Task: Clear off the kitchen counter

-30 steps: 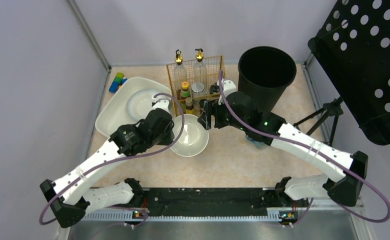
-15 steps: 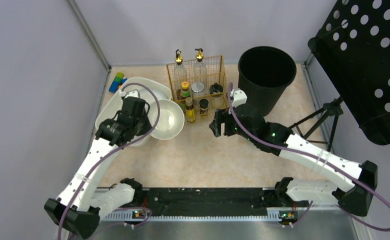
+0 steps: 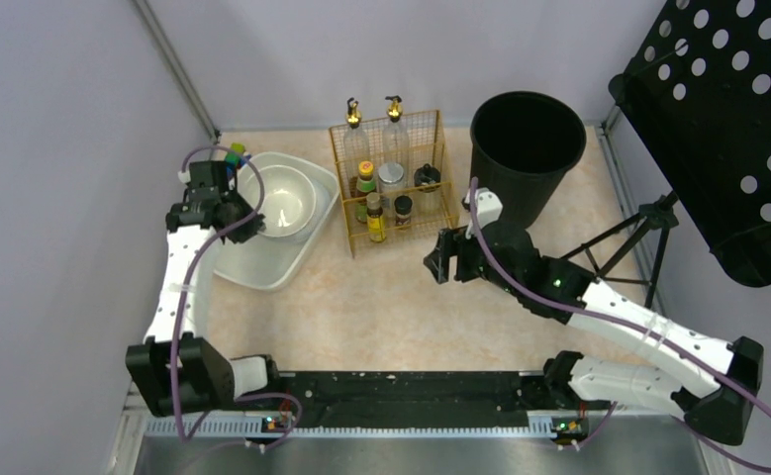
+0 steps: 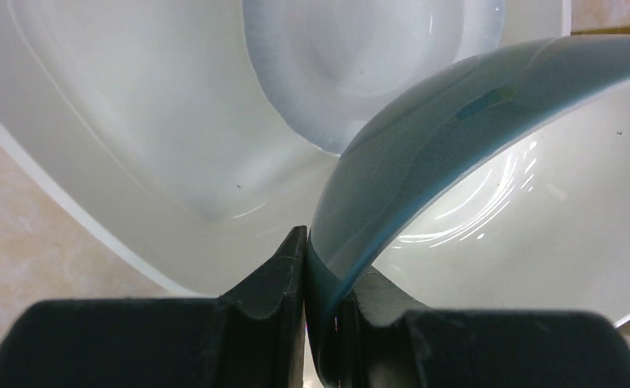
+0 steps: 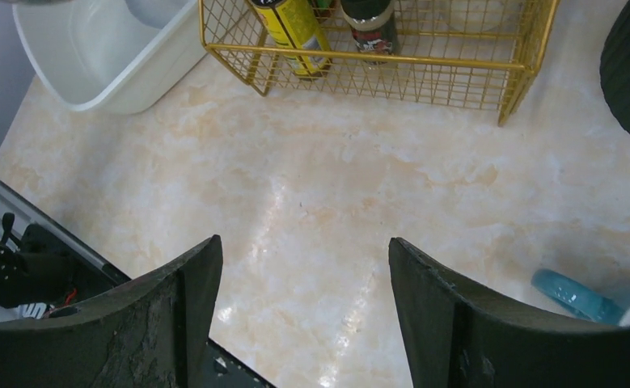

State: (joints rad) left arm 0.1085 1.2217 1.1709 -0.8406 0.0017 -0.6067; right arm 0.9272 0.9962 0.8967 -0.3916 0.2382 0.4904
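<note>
So the left gripper (image 4: 307, 242), clamped tight on the bowl (image 3: 284, 201) rim, has swung it off the counter (image 3: 391, 307) and holds it above the tub (image 3: 262, 267). One less thing to clear. Meanwhile the right gripper (image 5: 303, 246) hangs wide open and empty, with the counter below it.

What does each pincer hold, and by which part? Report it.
Left pincer: the bowl, pinched at its rim. Right pincer: open, holding nothing.

The left arm (image 3: 168, 307) and right arm (image 3: 678, 348) are glossy white shells joined by black joint housings, each trailed by a purple cable (image 3: 209, 147). A green light (image 3: 559, 282) dots the right forearm. The right gripper (image 5: 303, 267) has broad, matte black fingers (image 5: 166, 323).
</note>
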